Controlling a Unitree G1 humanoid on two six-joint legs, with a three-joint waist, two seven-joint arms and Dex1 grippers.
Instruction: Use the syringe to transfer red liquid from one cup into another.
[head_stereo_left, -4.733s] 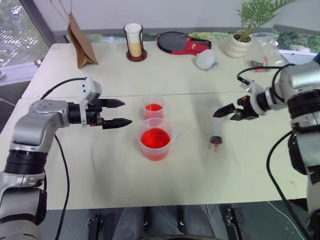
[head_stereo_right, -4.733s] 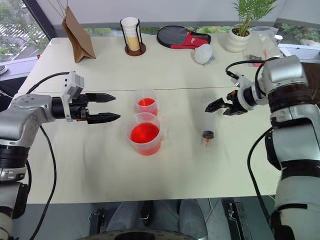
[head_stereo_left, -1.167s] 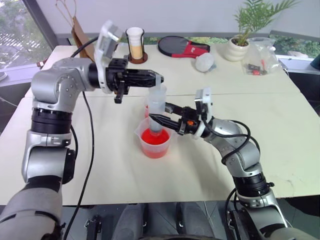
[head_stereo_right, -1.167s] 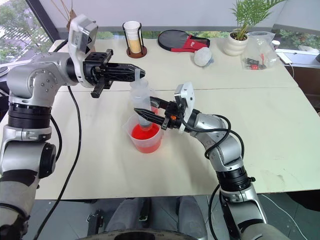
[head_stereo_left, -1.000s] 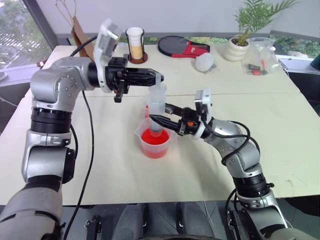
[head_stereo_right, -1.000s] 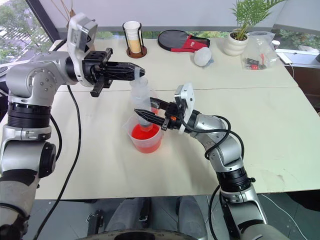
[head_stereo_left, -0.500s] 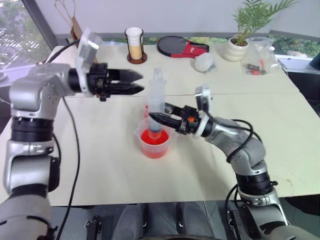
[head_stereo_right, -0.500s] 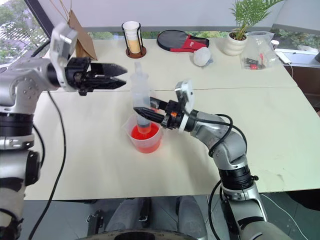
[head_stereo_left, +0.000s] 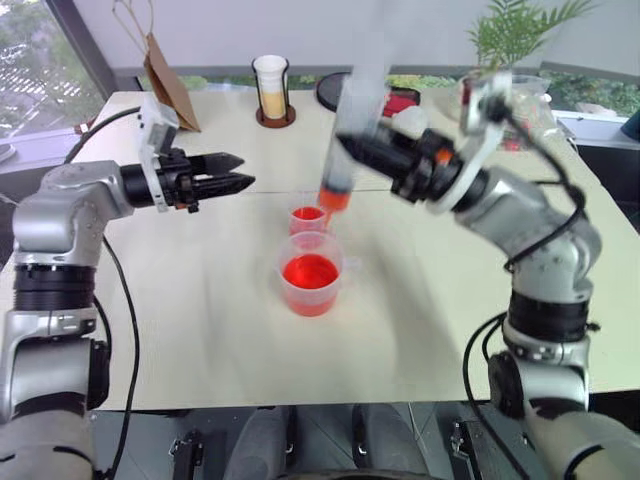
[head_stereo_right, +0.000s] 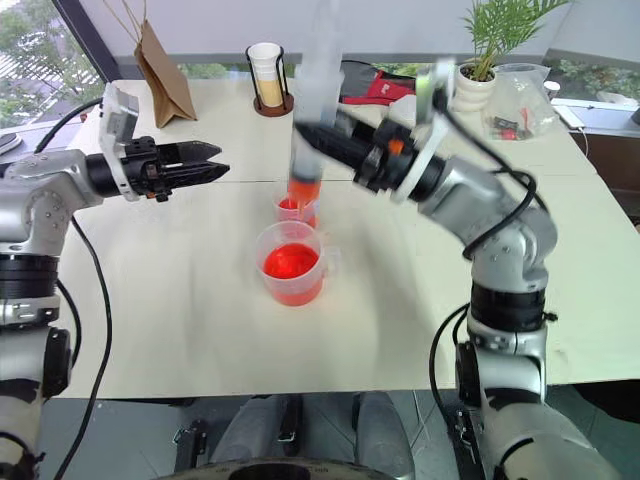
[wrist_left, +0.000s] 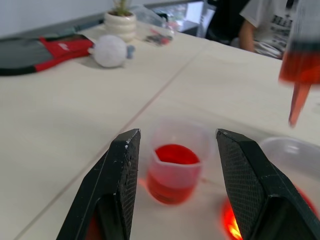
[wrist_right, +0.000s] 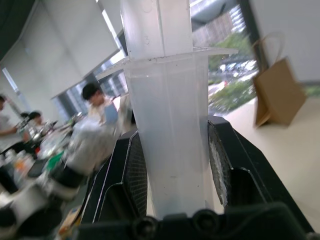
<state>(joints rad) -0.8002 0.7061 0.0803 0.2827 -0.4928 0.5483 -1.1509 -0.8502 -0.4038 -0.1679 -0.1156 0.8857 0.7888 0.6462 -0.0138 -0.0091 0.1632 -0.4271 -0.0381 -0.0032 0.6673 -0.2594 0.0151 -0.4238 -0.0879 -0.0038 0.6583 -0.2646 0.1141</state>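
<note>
So my right gripper (head_stereo_left: 362, 152) is clamped on the big clear plastic syringe (head_stereo_left: 345, 150), holding it upright with its red-orange tip (head_stereo_left: 333, 198) hanging well up and off to the beaker's side of the small narrow clear plastic cup (head_stereo_left: 307, 217), and there's a slug of bright red liquid (head_stereo_right: 301, 193) sitting in the bottom of the barrel. The wide clear plastic beaker with the pouring lip (head_stereo_left: 311, 273) is right at 6 o'clock of the small cup, practically touching it, still well stocked with red. My left gripper (head_stereo_left: 226, 172) is off at about 9 o'clock of the small cup, pointing at it, with its fingers partly spread and nothing between them; in its wrist view the small cup (wrist_left: 176, 161) sits framed between the two black fingers (wrist_left: 118, 190). Biggest worry from here: the small cup's mouth is narrow, and the tip still has to be centred over it, so a slightly off squirt lands on the cream tabletop (head_stereo_left: 220, 320) or back in the beaker. The tip could also drip on the way. Nobody's pushing the plunger yet either, and if my left gripper comes in too low for it, it could clip the light little cup and tip it.
</note>
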